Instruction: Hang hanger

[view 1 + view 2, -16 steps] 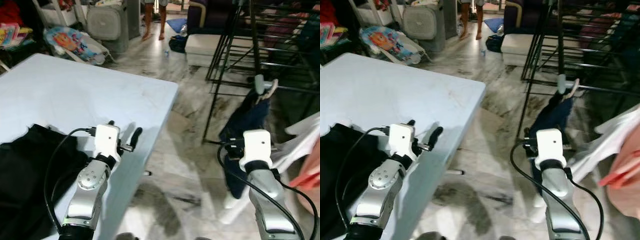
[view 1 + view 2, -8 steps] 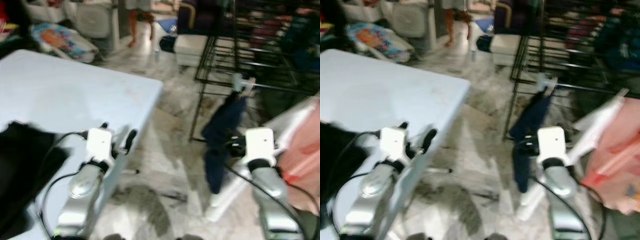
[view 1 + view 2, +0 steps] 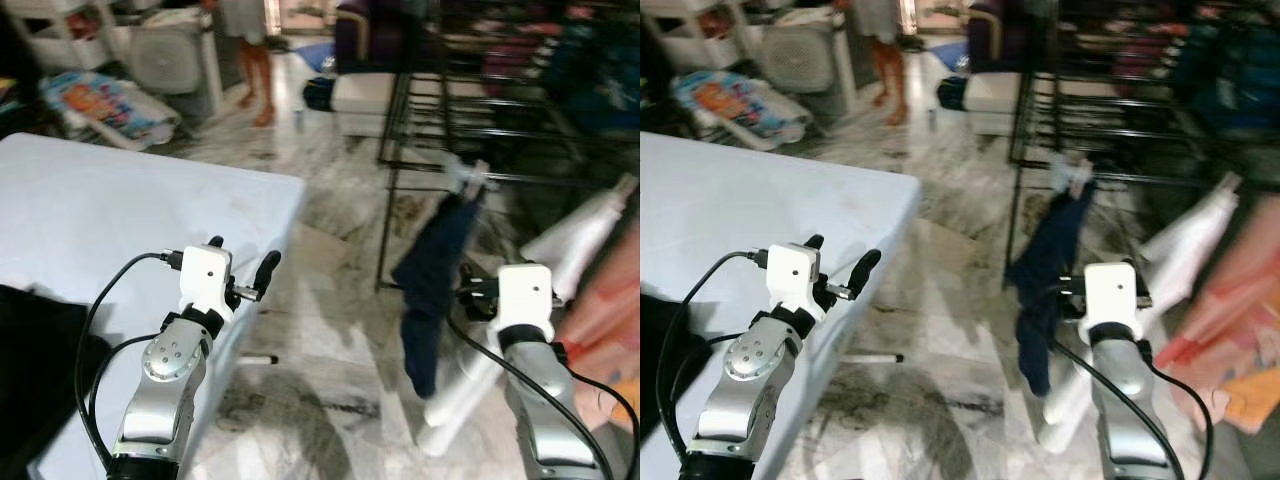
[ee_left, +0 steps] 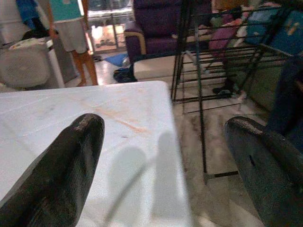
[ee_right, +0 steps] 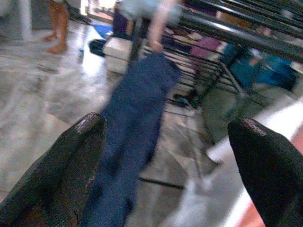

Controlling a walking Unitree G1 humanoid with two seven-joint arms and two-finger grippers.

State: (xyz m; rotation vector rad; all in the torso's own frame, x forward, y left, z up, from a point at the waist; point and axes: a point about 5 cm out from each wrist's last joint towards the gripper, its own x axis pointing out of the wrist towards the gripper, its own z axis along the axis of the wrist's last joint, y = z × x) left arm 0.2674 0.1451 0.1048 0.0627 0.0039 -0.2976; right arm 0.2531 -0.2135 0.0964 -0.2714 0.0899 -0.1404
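Holding nothing, both tools sit raised in front of the body with their fingers spread wide, which reads as a carry-ready posture during an approach to the drying rack (image 3: 470, 130) and not as a grasp. The left tool (image 3: 240, 270) hovers over the edge of the white tabletop (image 3: 100, 210), on the side facing the rack; its two black fingers (image 4: 61, 165) are far apart with only tabletop and floor between them. The right tool (image 5: 165, 156) points at the dark blue garment (image 3: 432, 270) that hangs from the rack's near rail, its two fingers just as wide, gripping nothing.

One dark cloth (image 3: 30, 360) lies on the tabletop, on the side away from the rack. One blue garment hangs on the rack by a pale hanger (image 3: 468, 176) whose top sits at the rail, so the hanger looks already on the rack or nearly so; blur keeps me from telling whether its hook is fully over the bar. Beside the rack, white and pink laundry (image 3: 600, 270) drapes. Beyond the rack stand one purple armchair (image 4: 156, 23) and one person (image 3: 245, 50), legs visible.
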